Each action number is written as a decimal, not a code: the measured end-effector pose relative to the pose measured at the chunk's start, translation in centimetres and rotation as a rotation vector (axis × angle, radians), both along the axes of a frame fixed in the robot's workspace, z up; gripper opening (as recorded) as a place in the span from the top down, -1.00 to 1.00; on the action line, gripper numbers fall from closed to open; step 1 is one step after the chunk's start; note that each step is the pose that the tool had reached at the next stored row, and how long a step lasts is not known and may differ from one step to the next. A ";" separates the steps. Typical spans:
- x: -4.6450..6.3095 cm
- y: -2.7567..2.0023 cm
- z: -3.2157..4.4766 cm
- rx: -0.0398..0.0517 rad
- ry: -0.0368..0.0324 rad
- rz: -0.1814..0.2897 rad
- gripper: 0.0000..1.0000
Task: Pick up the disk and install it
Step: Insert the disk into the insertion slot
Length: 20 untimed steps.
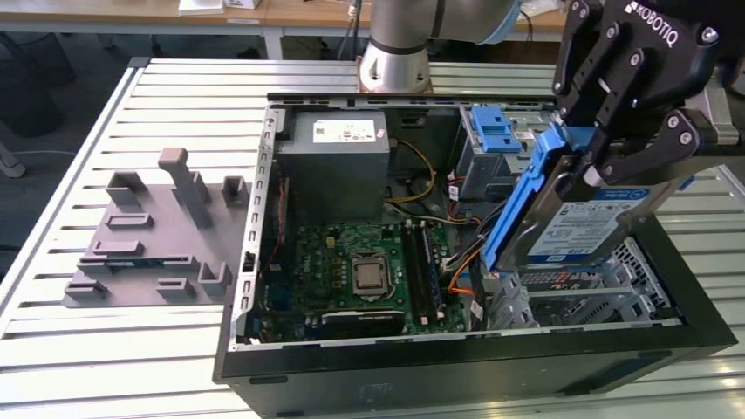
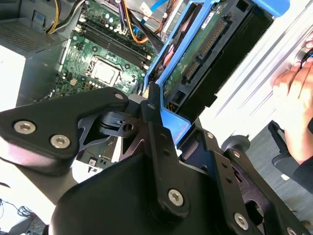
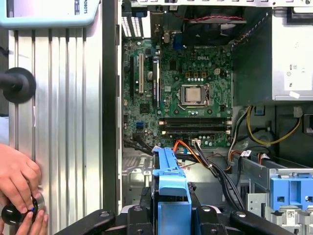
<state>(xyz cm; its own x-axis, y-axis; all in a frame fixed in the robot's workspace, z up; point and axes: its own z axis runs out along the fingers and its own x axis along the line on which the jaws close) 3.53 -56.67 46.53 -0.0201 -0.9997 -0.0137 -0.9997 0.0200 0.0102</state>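
Disk hangs tilted over the open computer case, at the exterior view's right, its labelled face toward the camera and its blue bracket running along the edge nearer the motherboard. The arm's black fingers are clamped on the upper end of the disk, one on each side. The lower end sits just above the silver drive bay in the case's corner; whether it touches the metal cannot be told. Behind the disk stands a cage with a blue latch, and further to the exterior view's left the grey power supply fills the case's far corner. In the second wrist view the disk's green circuit board faces the camera inside the bracket. The case lies on a slatted metal bench, where a grey fixture plate rests beside it. In the first wrist view a person's hand holds a small black knob at the bench edge.
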 end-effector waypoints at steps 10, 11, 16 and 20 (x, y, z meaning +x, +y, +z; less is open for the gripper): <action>0.5 -0.19 -0.34 0.0000 0.0000 0.000 0.27; 0.6 -0.21 -0.40 0.0002 0.0000 0.000 0.27; 1.1 -0.22 -0.61 -0.0001 0.0000 0.000 0.27; 1.6 -0.22 -0.75 -0.0002 0.0000 0.000 0.27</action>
<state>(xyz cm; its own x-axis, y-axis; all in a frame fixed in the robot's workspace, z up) 5.11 -56.89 45.78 -0.0201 -0.9997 -0.0135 -0.9997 0.0199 0.0102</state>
